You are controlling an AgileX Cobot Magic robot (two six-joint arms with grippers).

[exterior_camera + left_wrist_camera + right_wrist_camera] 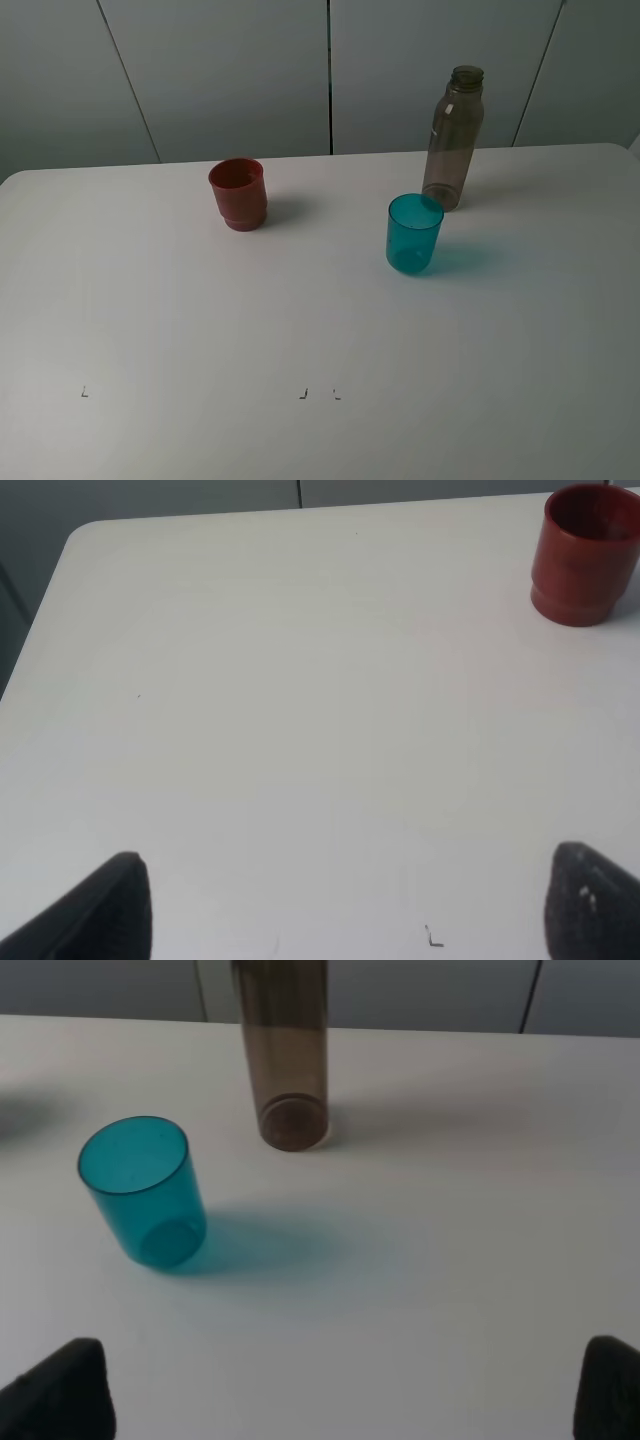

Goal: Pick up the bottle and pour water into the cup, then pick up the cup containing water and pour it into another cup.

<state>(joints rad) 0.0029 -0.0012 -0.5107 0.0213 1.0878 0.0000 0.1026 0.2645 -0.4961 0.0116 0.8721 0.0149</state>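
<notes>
The smoky grey-brown bottle stands upright and uncapped at the back right of the white table; its lower part shows in the right wrist view. The translucent teal cup stands upright just in front of it, also in the right wrist view. The red-brown cup stands upright at the back left, also in the left wrist view. My left gripper is open and empty, well short of the red cup. My right gripper is open and empty, short of the teal cup and bottle. Neither arm shows in the exterior high view.
The white table has rounded far corners and grey wall panels behind it. Small black marks lie near the front edge; one shows in the left wrist view.
</notes>
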